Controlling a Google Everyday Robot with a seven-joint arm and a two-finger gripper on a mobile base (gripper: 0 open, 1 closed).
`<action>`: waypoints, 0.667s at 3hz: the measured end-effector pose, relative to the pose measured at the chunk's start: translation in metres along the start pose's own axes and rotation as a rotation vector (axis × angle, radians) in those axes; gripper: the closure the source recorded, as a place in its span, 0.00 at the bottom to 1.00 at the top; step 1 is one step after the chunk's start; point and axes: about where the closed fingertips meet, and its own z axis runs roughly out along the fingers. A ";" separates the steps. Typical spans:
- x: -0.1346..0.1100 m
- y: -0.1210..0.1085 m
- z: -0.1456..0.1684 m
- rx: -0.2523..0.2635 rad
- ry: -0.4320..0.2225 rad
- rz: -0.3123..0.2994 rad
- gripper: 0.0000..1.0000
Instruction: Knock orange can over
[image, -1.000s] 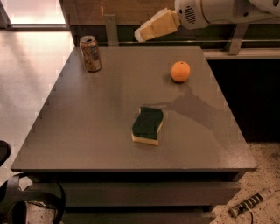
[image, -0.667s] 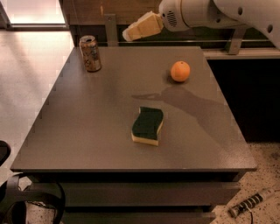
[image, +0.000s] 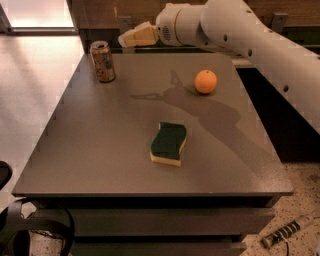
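As we look down across a dark grey surface (image: 90, 150), treating its far edge as 12 o'clock, we find three things spread over it. The orange can (image: 103, 61) stands upright near the far left corner, at about 11 o'clock. It is a small cylinder with an orange-brown patterned label and a silver top rim.

A white robot arm (image: 250, 35) reaches in from the right, at about 2 o'clock, and stretches leftward above the far edge. At its end, the pale yellow gripper (image: 129, 39) points left and hangs at roughly 12 o'clock. It sits higher than the can's top and at the can's own 2 o'clock, near the can but not touching it. We cannot tell whether the gripper is spread or closed, and it holds nothing that we can see.

A round orange fruit (image: 205, 81) rests at about 1 o'clock, well apart from the can. A sponge (image: 169, 143), dark green on top with a yellow underside, lies flat near the middle, slightly toward 5 o'clock. The arm's shadow (image: 200, 107) falls across the surface between the fruit and the sponge.
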 end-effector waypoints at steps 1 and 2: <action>0.005 0.012 0.035 -0.039 -0.063 0.051 0.00; 0.010 0.034 0.062 -0.100 -0.110 0.112 0.00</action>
